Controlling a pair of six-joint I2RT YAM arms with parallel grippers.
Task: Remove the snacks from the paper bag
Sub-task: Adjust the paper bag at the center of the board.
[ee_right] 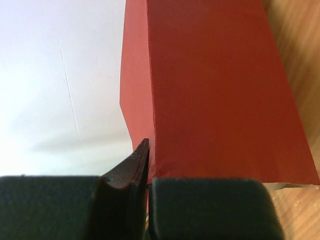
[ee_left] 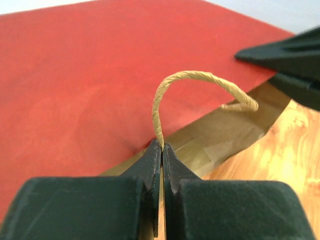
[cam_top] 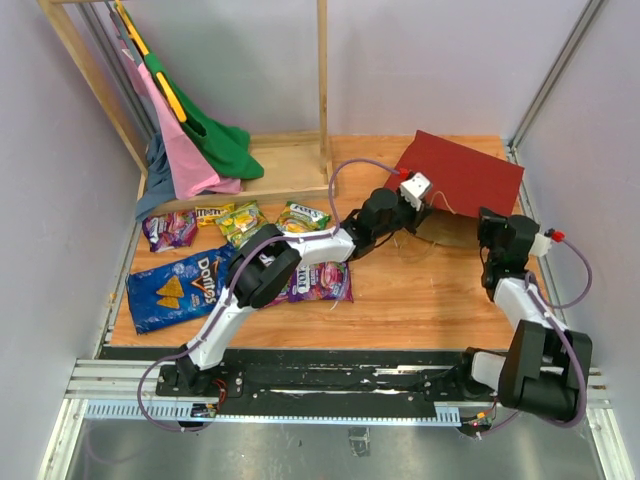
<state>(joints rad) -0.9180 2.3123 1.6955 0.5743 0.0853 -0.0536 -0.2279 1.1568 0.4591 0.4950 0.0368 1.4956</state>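
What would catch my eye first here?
The red bag at the far right of the table, with both arms at its mouth: the left gripper pinches its string handle, the right gripper its edge. Next, the snacks spread on the left, the blue Doritos pack biggest, with pink and green clothes hanging behind them.

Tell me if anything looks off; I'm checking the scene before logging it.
The paper bag lies tipped on its side at far right, not upright. The left tool is shut on its string handle, the right tool on its edge. The snacks lie loose on the left; nothing looks torn.
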